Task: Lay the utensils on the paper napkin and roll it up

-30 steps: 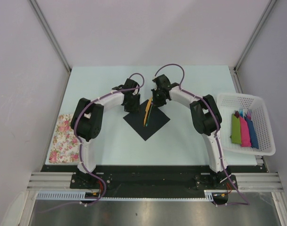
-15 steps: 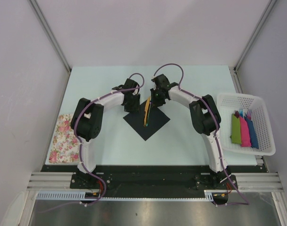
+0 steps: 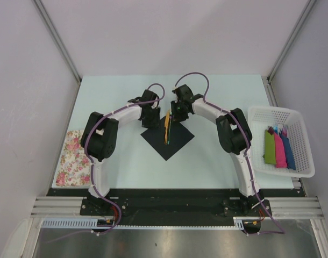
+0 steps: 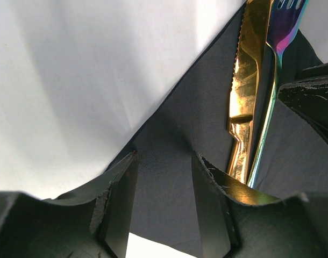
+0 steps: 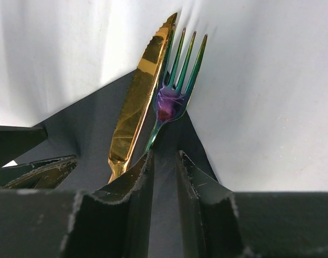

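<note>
The napkin lies as a black diamond at the middle of the table. The utensils lie on it side by side, running from its centre toward 12 o'clock. The knife and fork touch along their lengths, and their tips reach past the napkin's 12 o'clock corner onto bare table. The right gripper sits low over the fork's neck and the knife's blade at that corner. Its jaws are parted only narrowly, dark paper shows in the gap, and nothing looks clamped. The fork's handle passes behind one finger, so contact there is hard to judge. The left gripper hovers at the napkin's 10 o'clock edge with its jaws moderately wide, empty, and straddling bare paper. Placing looks done and rolling is not begun. The cutlery looks stiff, glossy and slick, so it will likely skate or twist apart if nudged sideways. The paper looks thin and limp, so it should crease easily, may tear, and may slide on the smooth table. The best hold is probably a pinch at the 9 or 3 o'clock corner, folding it over the handles while the other gripper pins the pair. A basket of bundles sits at 3 o'clock and a floral cloth at 8 o'clock.
</note>
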`<state>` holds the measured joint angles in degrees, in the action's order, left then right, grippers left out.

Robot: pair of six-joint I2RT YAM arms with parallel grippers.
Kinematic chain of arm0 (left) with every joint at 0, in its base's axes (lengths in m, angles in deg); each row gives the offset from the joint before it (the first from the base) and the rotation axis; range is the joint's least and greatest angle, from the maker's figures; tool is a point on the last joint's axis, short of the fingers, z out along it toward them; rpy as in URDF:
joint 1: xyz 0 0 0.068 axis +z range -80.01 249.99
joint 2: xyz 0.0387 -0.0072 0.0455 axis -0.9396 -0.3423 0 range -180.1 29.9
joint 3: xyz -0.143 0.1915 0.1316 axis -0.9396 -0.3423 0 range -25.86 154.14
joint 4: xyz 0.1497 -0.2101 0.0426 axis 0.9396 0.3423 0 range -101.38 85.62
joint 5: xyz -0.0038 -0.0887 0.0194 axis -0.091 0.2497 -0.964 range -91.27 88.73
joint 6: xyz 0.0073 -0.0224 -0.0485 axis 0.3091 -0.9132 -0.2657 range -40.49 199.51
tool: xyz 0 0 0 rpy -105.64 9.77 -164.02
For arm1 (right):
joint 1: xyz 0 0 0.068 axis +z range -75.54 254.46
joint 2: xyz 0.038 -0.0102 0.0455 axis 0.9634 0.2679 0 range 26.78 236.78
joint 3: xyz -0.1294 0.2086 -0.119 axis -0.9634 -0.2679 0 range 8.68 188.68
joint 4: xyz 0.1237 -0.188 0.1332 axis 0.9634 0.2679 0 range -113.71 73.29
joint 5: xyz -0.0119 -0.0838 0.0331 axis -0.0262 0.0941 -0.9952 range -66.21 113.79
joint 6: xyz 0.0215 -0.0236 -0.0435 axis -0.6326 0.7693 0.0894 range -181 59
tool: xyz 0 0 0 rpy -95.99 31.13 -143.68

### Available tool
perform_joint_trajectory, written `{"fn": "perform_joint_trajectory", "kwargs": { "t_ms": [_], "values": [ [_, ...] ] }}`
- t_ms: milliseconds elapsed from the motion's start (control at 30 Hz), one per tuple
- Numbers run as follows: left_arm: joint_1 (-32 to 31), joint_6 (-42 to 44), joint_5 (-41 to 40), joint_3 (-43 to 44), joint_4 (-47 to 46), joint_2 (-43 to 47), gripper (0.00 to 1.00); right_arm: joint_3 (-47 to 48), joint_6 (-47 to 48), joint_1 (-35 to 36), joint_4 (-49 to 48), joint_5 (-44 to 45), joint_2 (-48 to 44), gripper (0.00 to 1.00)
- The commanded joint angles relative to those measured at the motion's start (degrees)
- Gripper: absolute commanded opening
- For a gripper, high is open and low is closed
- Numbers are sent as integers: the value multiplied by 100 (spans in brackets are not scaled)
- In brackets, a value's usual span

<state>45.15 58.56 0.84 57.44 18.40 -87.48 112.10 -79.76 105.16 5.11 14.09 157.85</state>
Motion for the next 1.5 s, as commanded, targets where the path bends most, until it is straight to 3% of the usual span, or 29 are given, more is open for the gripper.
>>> {"fn": "perform_joint_trajectory", "kwargs": {
  "t_ms": [0, 167, 433, 533, 667, 700, 767, 900, 1033, 1133, 1233, 1467],
  "values": [
    [76, 56, 79, -210, -7, -224, 51, 144, 83, 33, -87, 90, 192, 28],
    [164, 73, 325, -332, -340, 144, 54, 205, 206, -55, -61, 38, -10, 28],
    [269, 732, 993, -1008, -1633, 1752, 68, 293, 400, -292, -227, -682, -721, 34],
    [287, 1214, 1238, -1289, -1800, 2252, 69, 276, 452, -345, -263, -964, -915, 35],
    [287, 2617, 2045, -2027, -2080, 3149, 71, -92, 453, -433, -324, -1543, -1441, 40],
    [278, 2962, 2692, -2247, -2186, 3404, 72, -224, 453, -459, -385, -1805, -1539, 46],
    [182, 4109, 3022, -2923, -2178, 4044, 72, -462, 435, -503, -438, -2053, -1724, 53],
    [41, 5906, 3673, -3671, -1408, 4618, 74, -1155, 453, -521, -570, -2537, -2163, 88],
    [-494, 7050, 3788, -4058, -930, 4619, 74, -1604, 426, -512, -640, -2757, -2296, 100],
    [-995, 7429, 3447, -4244, -1184, 4444, 70, -1877, 461, -521, -737, -2792, -2392, 100],
    [-1469, 7343, 2980, -4104, -1457, 3919, 60, -1974, 523, -635, -729, -3090, -2366, 100],
    [-1893, 7518, 2410, -3691, -1528, 3082, 37, -2010, 488, -899, -772, -3381, -2340, 99]
  ]
}}
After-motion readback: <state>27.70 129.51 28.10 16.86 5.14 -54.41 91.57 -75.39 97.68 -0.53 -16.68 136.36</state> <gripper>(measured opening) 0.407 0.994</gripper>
